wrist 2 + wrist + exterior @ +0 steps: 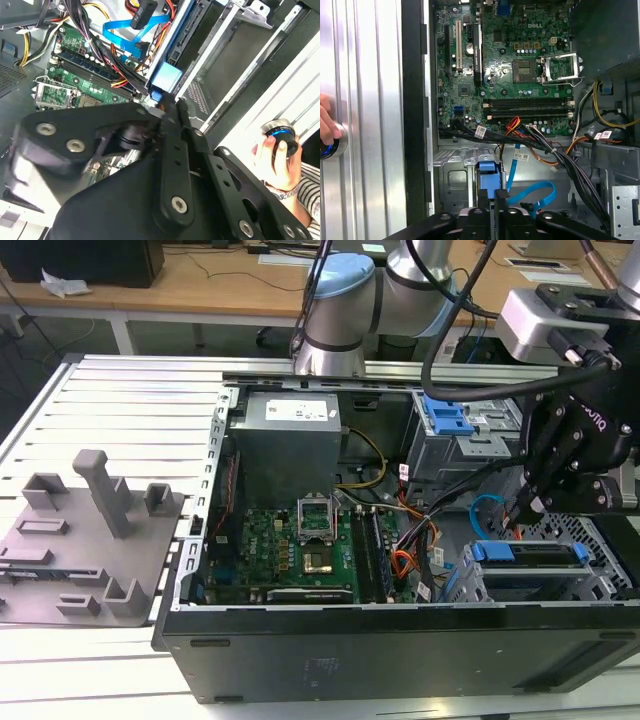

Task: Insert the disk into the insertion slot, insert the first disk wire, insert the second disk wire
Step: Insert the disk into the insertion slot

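Observation:
The disk (535, 553), silver-grey in a blue carrier (487, 176), lies in the low perforated insertion slot (600, 585) at the case's corner on the exterior view's right. My gripper (501, 196) is shut with nothing seen between its fingers, its tips a little way above the carrier. The second disk wire (536, 191), a light-blue flat cable, curls in a loop beside the carrier and hangs loose (125, 37). The first disk wire (144, 16), red and orange strands with a black plug, hangs free just above that loop.
The open computer case (400, 650) holds a green motherboard (520, 75), a power supply (285, 445) and a taller grey cage with a blue latch (445, 420). Black cable bundles (570, 165) cross beside the bay. A person's hand (275, 157) grips a round knob outside the case.

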You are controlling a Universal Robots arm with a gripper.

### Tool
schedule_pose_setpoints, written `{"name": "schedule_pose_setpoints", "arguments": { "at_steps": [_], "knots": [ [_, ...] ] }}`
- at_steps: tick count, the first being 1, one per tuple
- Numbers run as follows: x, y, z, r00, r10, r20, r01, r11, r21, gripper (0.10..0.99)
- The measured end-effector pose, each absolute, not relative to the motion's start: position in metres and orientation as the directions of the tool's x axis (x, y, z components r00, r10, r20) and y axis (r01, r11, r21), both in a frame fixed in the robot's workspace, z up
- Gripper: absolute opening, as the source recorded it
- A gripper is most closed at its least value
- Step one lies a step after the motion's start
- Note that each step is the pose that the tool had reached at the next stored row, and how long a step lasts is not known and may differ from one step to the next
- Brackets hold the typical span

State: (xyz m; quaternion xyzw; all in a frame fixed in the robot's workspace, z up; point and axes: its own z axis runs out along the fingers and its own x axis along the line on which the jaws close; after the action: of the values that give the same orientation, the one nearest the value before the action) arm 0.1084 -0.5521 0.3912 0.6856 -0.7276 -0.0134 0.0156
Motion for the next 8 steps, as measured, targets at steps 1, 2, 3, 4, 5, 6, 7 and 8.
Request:
{"name": "schedule_pose_setpoints", "arguments": {
  "at_steps": [1,2,3,4,5,6,7,8],
  "knots": [
    [0.1084,-0.5521,0.3912,-0.059,-0.998,0.004,-0.997,0.059,0.041,0.122],
    [0.1084,-0.5521,0.3911,-0.059,-0.998,0.004,-0.997,0.059,0.041,0.106],
    [0.1084,-0.5521,0.3911,-0.059,-0.998,0.004,-0.997,0.059,0.041,0.106],
    [0.1084,-0.5521,0.3910,-0.059,-0.998,0.004,-0.997,0.059,0.041,0.106],
    [0.1084,-0.5521,0.3910,-0.059,-0.998,0.004,-0.997,0.059,0.041,0.106],
    [0.1084,-0.5521,0.3909,-0.059,-0.998,0.004,-0.997,0.059,0.041,0.106],
    [0.1084,-0.5521,0.3908,-0.059,-0.998,0.004,-0.997,0.059,0.041,0.106],
    [0.1084,-0.5521,0.3908,-0.059,-0.998,0.004,-0.997,0.059,0.041,0.106]
  ]
}}
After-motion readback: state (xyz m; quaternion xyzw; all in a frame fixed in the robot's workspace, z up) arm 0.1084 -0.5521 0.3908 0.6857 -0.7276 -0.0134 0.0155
